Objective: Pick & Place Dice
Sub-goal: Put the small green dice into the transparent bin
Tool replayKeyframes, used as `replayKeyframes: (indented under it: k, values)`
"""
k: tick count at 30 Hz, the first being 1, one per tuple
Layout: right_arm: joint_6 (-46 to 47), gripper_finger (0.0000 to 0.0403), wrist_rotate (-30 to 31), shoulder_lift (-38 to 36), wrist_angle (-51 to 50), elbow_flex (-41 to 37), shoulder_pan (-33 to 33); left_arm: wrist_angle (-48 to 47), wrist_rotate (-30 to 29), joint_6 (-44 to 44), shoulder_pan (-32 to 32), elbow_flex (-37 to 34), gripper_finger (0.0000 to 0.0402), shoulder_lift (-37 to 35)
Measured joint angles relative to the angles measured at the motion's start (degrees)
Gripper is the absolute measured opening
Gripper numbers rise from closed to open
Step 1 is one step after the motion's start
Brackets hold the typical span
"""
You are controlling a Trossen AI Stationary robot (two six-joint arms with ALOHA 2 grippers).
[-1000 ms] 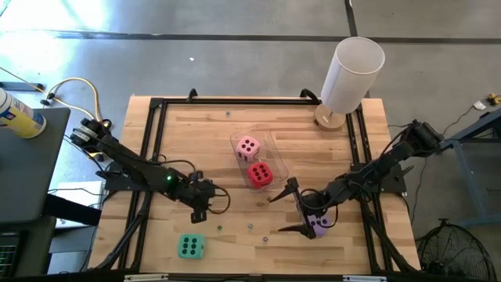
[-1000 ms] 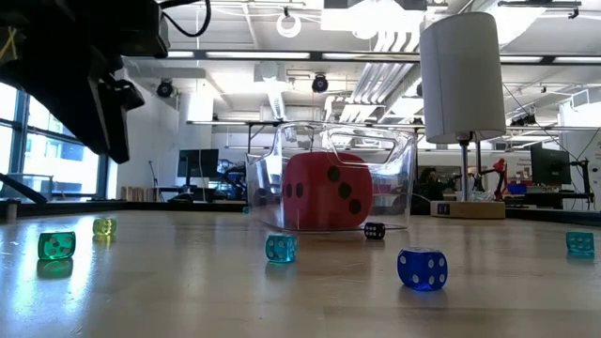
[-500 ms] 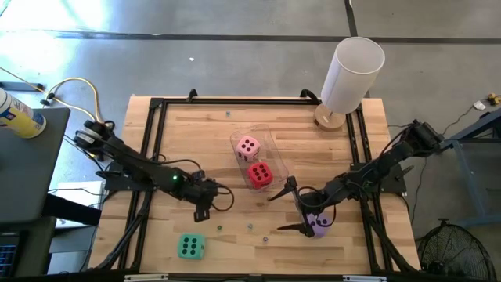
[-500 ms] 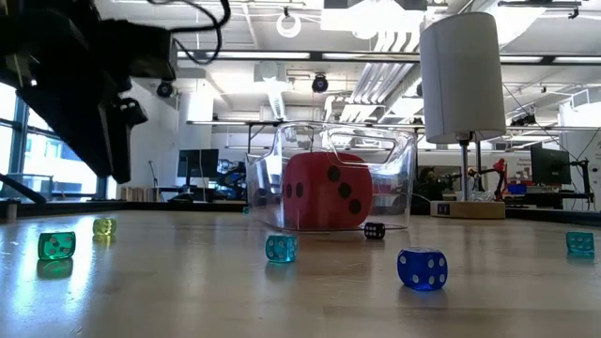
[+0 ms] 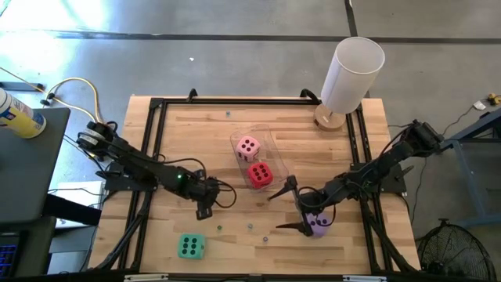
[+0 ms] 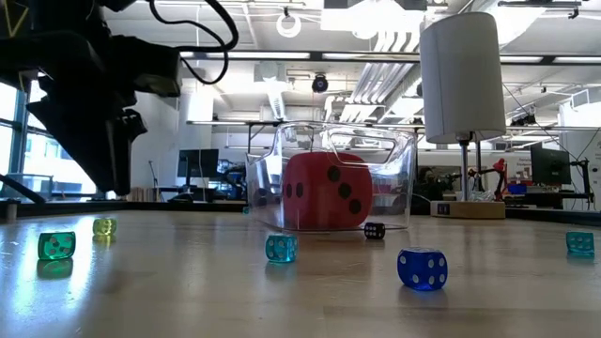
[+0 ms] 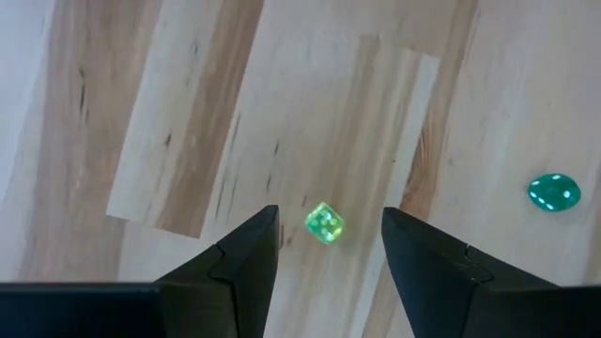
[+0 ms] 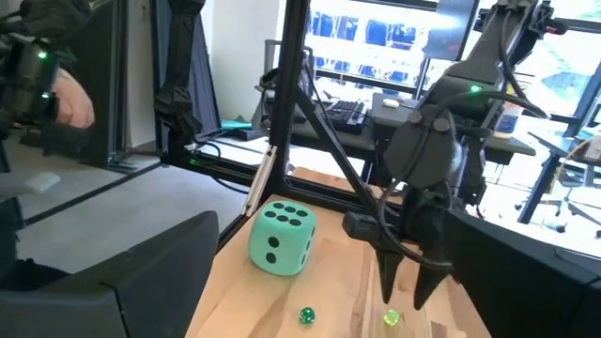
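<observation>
The pink die (image 5: 248,146) and the red die (image 5: 260,174) lie in the clear bin (image 5: 273,150) at the table's middle. The green die (image 5: 190,246) rests on the wood near the front left. The purple die (image 5: 318,225) lies on the table, partly hidden under my right arm. My left gripper (image 5: 205,211) points steeply down, open, its fingers either side of a tiny yellow-green die (image 7: 324,223) on the table below, apart from it. My right gripper (image 5: 283,210) hangs level and wide open, facing the table's left, with nothing between its fingers.
Several tiny dice lie scattered near the front edge, among them a teal one (image 6: 280,247), a blue one (image 6: 422,268) and a green one (image 6: 56,245). A white lamp (image 5: 350,74) stands at the back right. Black rails (image 5: 153,133) frame the table's sides.
My left gripper has sunk a little and drifted slightly toward the table's right edge, still open. The dice lie as before.
</observation>
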Motion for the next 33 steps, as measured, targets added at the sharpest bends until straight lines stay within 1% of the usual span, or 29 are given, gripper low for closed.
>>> replayKeyframes:
  k: [11, 18, 33]
  values:
    - [0.0, 0.04, -0.22, 0.0, 0.64, 0.0, -1.04, 0.03, 0.07, 0.26, -2.17, 0.0, 0.0183, 2.92]
    - [0.0, 0.04, -0.29, 0.0, 0.63, 0.0, -1.14, 0.03, -1.63, 0.26, -2.11, 0.0, 0.0183, 2.94]
    - [0.46, 0.04, -0.31, 0.0, 0.63, 0.0, -1.14, 0.03, -1.81, 0.28, -2.09, 0.0, 0.0183, 2.93]
